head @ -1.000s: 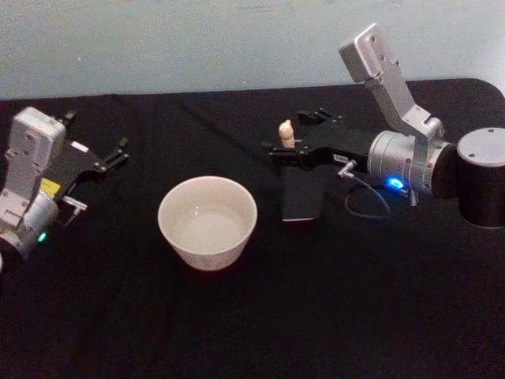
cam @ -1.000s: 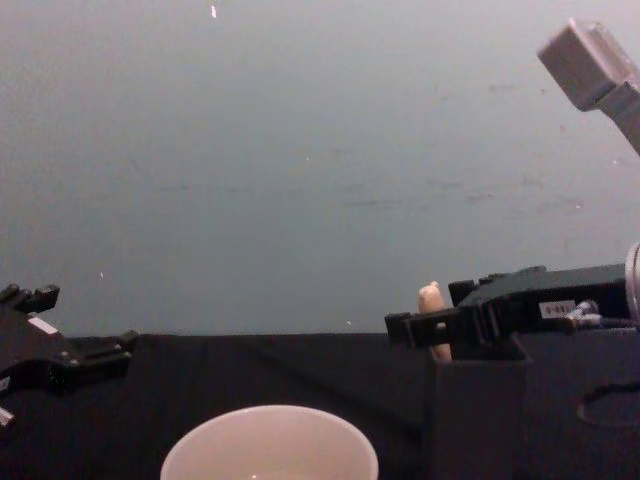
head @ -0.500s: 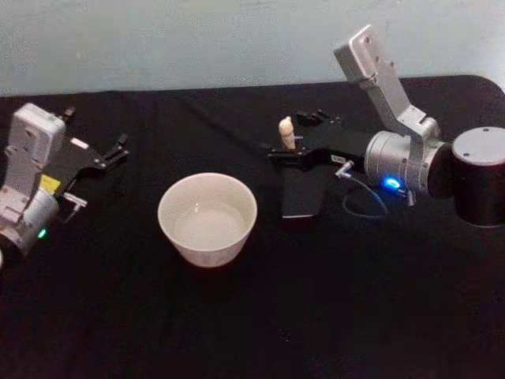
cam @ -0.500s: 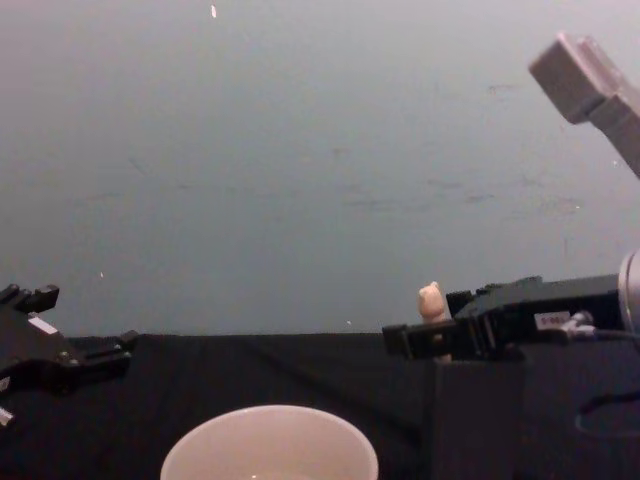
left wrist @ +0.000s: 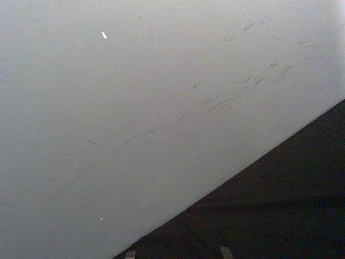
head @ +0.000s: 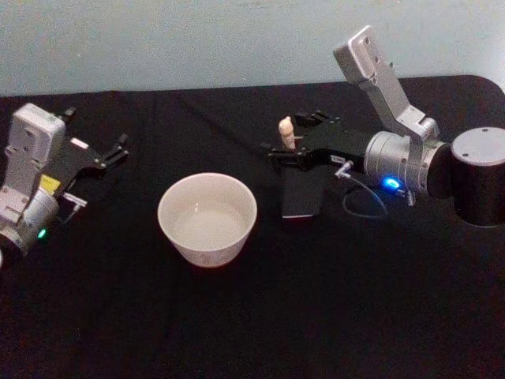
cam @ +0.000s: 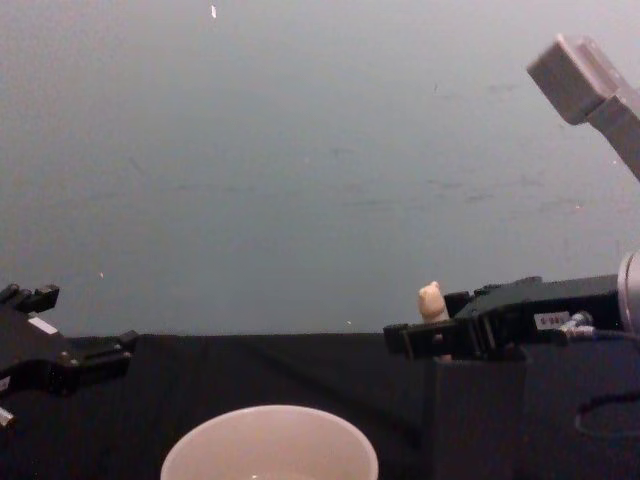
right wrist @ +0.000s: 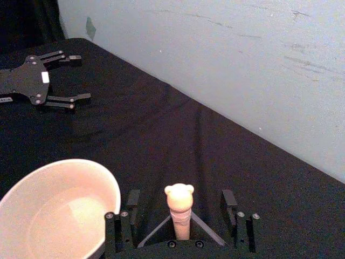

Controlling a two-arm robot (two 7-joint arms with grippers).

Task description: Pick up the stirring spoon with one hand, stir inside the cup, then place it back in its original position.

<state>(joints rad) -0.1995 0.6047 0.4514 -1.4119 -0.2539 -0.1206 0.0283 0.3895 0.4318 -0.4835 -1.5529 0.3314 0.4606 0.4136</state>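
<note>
Two fingers of the right pincer (head: 288, 140) stand wide around the stirring spoon (right wrist: 179, 205), upright in its dark holder (head: 302, 197) by the cup (head: 207, 251), so next it should squeeze and lift; the left pincer (head: 110, 155) rests open at the left.

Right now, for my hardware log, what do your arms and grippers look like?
The right gripper and left gripper are flat black with white labels. The right's silver cylindrical wrist carries a blue light and thin grey cable. The left arm shows a boxy silver housing, yellow sticker and green light.
</note>
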